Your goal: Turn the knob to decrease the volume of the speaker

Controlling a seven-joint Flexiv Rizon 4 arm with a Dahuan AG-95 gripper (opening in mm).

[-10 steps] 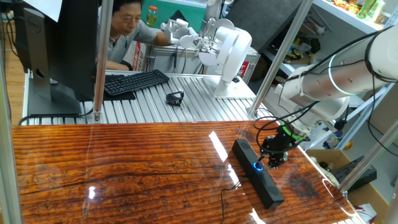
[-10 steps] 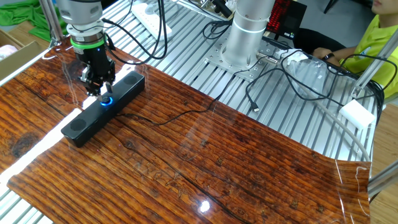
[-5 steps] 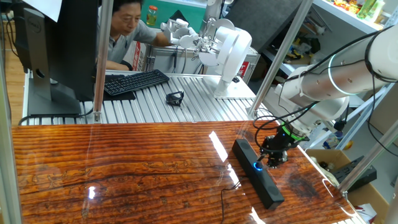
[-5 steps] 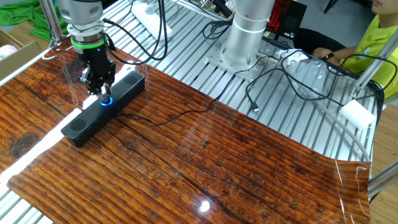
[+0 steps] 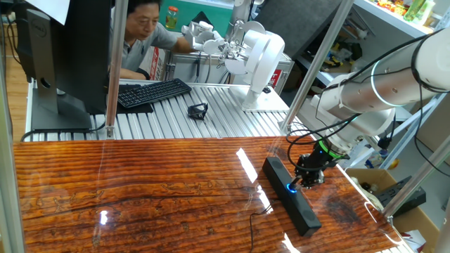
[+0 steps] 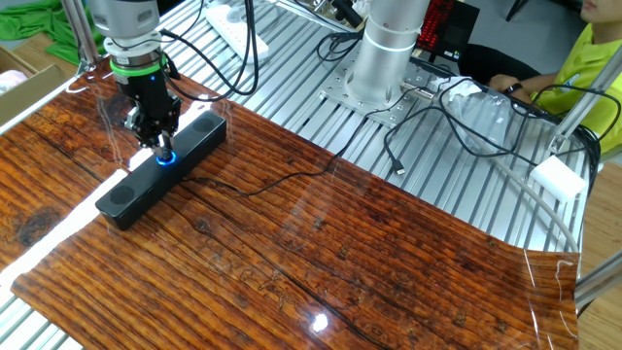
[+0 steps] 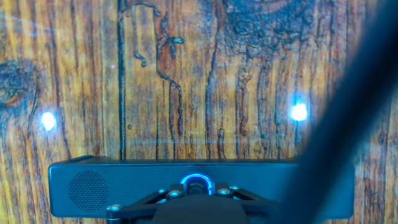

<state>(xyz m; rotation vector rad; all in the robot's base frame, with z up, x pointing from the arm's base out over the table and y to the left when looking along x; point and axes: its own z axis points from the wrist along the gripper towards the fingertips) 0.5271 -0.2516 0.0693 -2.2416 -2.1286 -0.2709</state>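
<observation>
Pinching the knob (image 6: 165,157) midway along the speaker (image 6: 161,168) lying near the table's edge, the gripper (image 6: 158,146) is risking slipping off the small dial or skewing the light, unsecured bar if twisting off-centre.

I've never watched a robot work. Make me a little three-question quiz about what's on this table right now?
1. True or false: the hand points down onto the speaker.
2. What colour glows around the knob? A) red B) blue C) green
3. What lies on the ribbed metal surface behind the wooden table, near the monitor?

Key: 1 true. 2 B. 3 a black keyboard.
</observation>
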